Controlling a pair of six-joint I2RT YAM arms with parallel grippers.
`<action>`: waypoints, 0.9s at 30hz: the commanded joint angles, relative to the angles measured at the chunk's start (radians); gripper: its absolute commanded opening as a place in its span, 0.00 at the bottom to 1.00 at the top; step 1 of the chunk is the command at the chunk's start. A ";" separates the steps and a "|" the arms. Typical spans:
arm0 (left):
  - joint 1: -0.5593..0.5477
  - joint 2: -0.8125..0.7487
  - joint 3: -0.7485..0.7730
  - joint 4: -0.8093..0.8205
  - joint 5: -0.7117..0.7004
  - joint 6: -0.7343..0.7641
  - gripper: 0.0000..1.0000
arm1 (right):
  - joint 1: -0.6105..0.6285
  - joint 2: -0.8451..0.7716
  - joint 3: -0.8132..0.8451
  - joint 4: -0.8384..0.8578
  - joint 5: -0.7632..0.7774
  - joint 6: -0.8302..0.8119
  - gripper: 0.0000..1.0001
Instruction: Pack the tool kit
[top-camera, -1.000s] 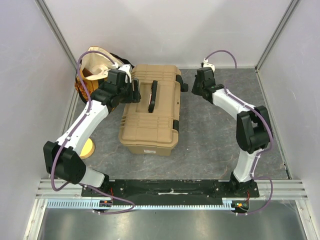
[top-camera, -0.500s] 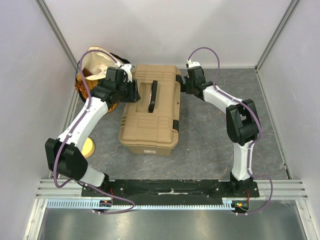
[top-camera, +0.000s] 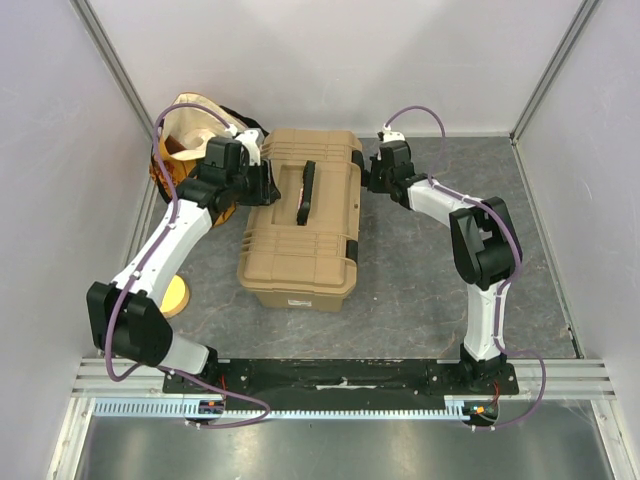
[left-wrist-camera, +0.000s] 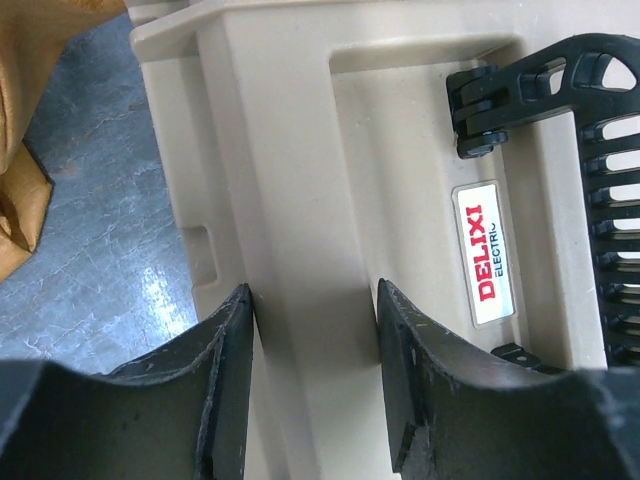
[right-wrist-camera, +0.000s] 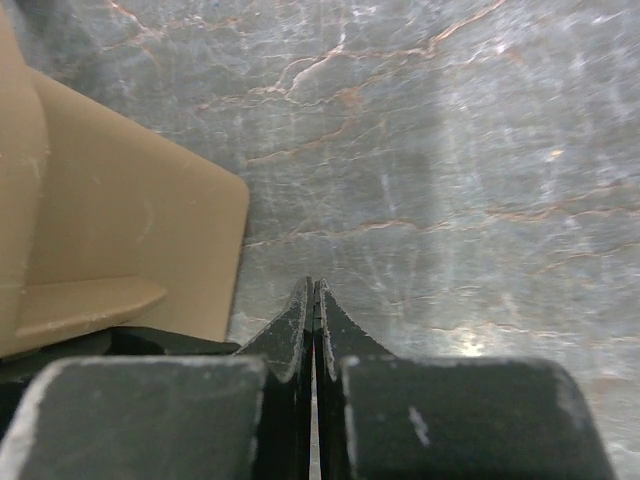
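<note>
In the top external view the large tan ribbed plastic toolbox (top-camera: 300, 250) lies lid-shut on the grey marbled table (top-camera: 420, 290). Its black handle (top-camera: 305, 190) stands up from the lid. The left gripper (top-camera: 258, 180) sits at the toolbox's far left edge, and an orange-yellow cloth bag (top-camera: 185, 135) lies just beyond that edge. The right gripper (top-camera: 373, 178) is at the toolbox's far right corner. In the left wrist view the left gripper (left-wrist-camera: 312, 290) straddles a raised rib of the toolbox (left-wrist-camera: 300, 150), both fingers pressed against its sides and so pinching it, left of the red-lettered label (left-wrist-camera: 487, 253). In the right wrist view the right gripper (right-wrist-camera: 313, 285) has its fingers closed flat together on nothing, just beside the toolbox (right-wrist-camera: 120, 230) corner. The toolbox looks stiff, smooth and bulky, probably heavy when filled; a rib pinch will likely slip, so the handle or the lid rim seems the surer hold. Compared with a second ago, the left fingers have narrowed onto the rib, the right gripper has closed from nearly shut and come in a little, and the toolbox has not shifted.
</note>
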 joint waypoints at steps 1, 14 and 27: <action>-0.077 0.080 -0.080 0.046 0.464 -0.088 0.29 | 0.097 -0.002 -0.046 0.283 -0.263 0.229 0.00; -0.070 0.038 -0.046 0.073 0.376 -0.154 0.30 | 0.069 -0.057 -0.077 0.241 -0.225 0.348 0.01; -0.047 -0.202 0.112 -0.076 -0.156 -0.151 0.69 | -0.103 -0.451 -0.196 -0.347 0.215 0.251 0.28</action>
